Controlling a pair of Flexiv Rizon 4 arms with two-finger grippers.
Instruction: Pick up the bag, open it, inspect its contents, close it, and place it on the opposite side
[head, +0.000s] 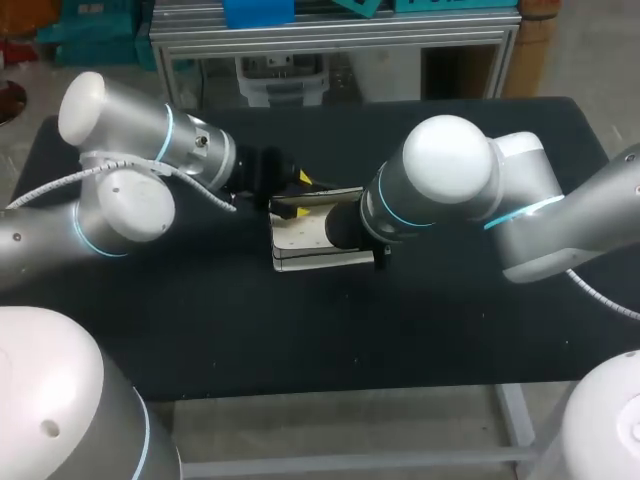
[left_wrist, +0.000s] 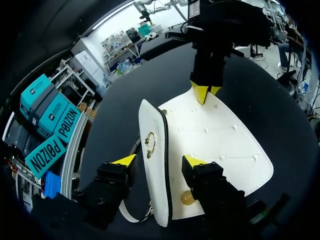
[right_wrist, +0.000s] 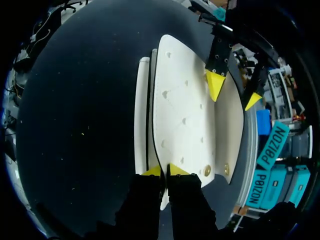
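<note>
lying on the black table (head: 450, 330): one white bag (head: 300, 240), held by the right gripper only, its quilted dark-edged flap (left_wrist: 220, 135) spread uppermost

right gripper (right_wrist: 165, 171): yellow tips pressed close together, clenched on the edge of the flap, which runs straight ahead of the fingers toward the other arm; in the head view these fingers are hidden beneath the arm's own wrist

left gripper (left_wrist: 159, 161): fingers parted, released, straddling the opposite end of the bag; a narrow panel bearing a gold clasp (left_wrist: 150, 145) stands between them, one tip just beside the panel over the table, the other over the flap; contact at either tip cannot be told

gold stud (left_wrist: 188, 198): on the flap, just beside the left gripper's finger on that side

white strap (left_wrist: 127, 216): loop under the left gripper, at the bag's near corner
</note>
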